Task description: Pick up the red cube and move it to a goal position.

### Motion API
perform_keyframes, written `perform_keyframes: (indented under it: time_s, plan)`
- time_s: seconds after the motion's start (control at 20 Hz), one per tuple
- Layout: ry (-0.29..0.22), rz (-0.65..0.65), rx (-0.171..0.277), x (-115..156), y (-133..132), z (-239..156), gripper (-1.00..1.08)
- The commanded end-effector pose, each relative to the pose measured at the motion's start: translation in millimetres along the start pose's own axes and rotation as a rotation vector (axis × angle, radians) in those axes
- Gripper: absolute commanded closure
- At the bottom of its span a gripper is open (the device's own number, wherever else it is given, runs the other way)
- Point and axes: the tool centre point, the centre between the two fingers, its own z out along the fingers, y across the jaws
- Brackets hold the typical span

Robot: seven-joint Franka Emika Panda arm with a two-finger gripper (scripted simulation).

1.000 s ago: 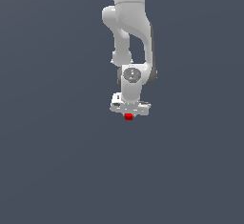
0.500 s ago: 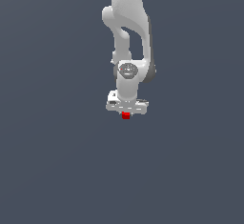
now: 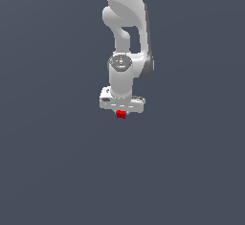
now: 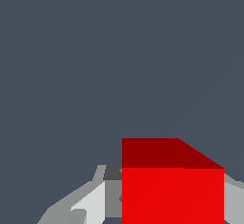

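The red cube (image 3: 121, 115) is a tiny bright red block held just under the white hand of my arm in the exterior view. My gripper (image 3: 121, 114) is shut on it and holds it in the air against the plain dark grey background. In the wrist view the red cube (image 4: 171, 185) fills the space between my grey fingers (image 4: 90, 204), which press on its sides. No goal marker shows in either view.
Only a flat dark grey surface (image 3: 57, 171) shows around the arm. The white arm links (image 3: 125, 23) rise above the hand to the exterior view's top edge.
The arm has moved slightly up and toward the exterior view's left with the red cube still held. The grip has not changed.
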Motion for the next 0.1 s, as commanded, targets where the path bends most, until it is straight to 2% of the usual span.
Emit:
perform_keyframes:
  time_s: [0.0, 0.05]
  plan:
    - [-0.001, -0.001, 0.0, 2.0, 1.5, -3.5, 1.08]
    - [-0.001, -0.001, 0.0, 2.2, 1.6, -3.7, 1.08]
